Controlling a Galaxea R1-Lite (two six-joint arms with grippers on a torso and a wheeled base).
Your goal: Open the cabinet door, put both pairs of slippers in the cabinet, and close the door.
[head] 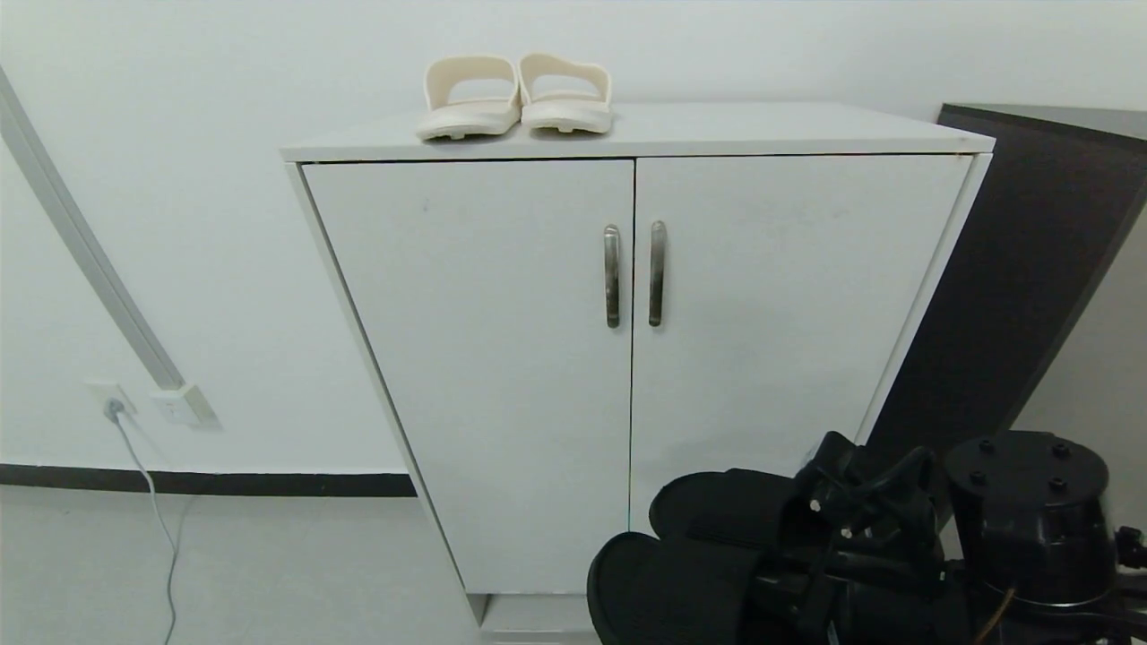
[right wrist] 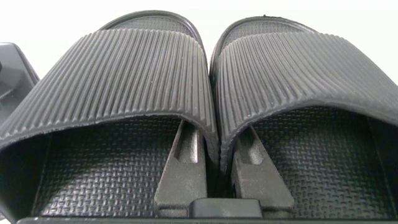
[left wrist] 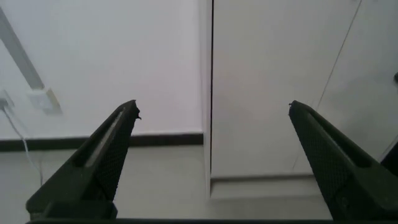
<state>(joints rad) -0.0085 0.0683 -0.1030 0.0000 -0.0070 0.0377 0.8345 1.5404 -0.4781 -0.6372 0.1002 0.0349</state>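
Cabinet (head: 484, 376) shut: left tool (left wrist: 214, 107), spread apart, should take left handle (head: 612, 275) squarely and pull along hinge arc; right tool (right wrist: 217, 143), clamped on black slippers (head: 708, 555), must clear the swing.

Wall (head: 179, 134): white, plain, evenly lit. A grey cable duct (head: 81, 242) runs diagonally down it to a white junction box (head: 184, 405). Just beside the box, a wall socket (head: 109, 394) carries a plug; its grey cable (head: 161, 528) hangs to the floor (head: 269, 573), which is light grey. A dark skirting band (head: 206, 484) marks the wall base. A dark panel (head: 1030, 269) stands on the right of the white cabinet (head: 484, 358).
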